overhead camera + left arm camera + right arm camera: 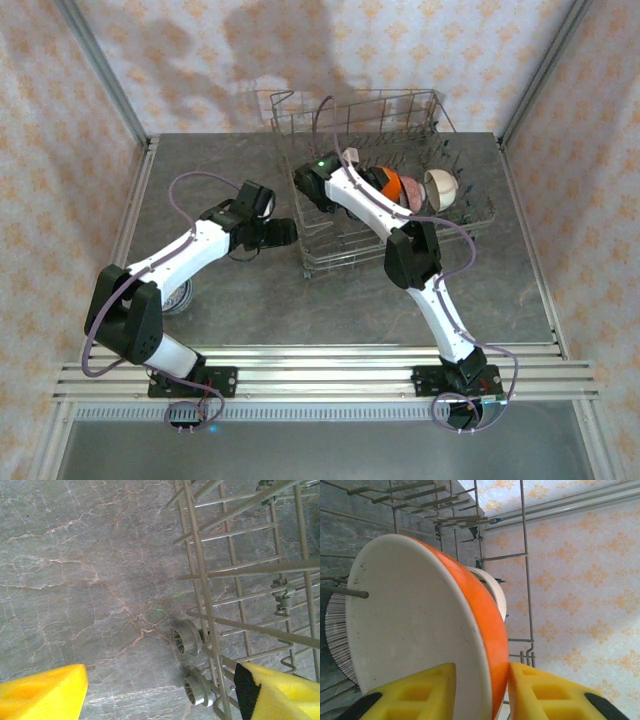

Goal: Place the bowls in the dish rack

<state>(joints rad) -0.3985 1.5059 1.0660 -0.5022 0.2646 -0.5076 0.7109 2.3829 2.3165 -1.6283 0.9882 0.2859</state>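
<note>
Grip status: the right pincer (481, 680) is releasing the orange bowl (420, 620). One yellow pad (415, 695) is on the white inner face and the other on the orange outer wall, so the rim passes between them at the bottom of the right wrist frame. The orange bowl stands on edge inside the dish rack (525, 555), with its open face toward the left of the frame. A tine (342, 591) reaches that face at centre left; contact cannot be confirmed. A white bowl (492, 587) stands just behind the orange wall, and a dark-striped bowl (335, 630) shows at the left edge. Judged from this, the bowl is at or near its slot and release is under way. The pads are parting across the rim, left and right in the frame, and would then draw back toward the bottom edge without tipping the bowl into its neighbours. The left pincer (160, 690) has its pads apart and holds nothing. It hovers over the bench (75, 580), just outside the rack's wheeled corner (187, 637). A patterned bowl (180, 297) lies on the bench at lower left of the top view, partly hidden by the left arm, which is the nearer arm to it.
</note>
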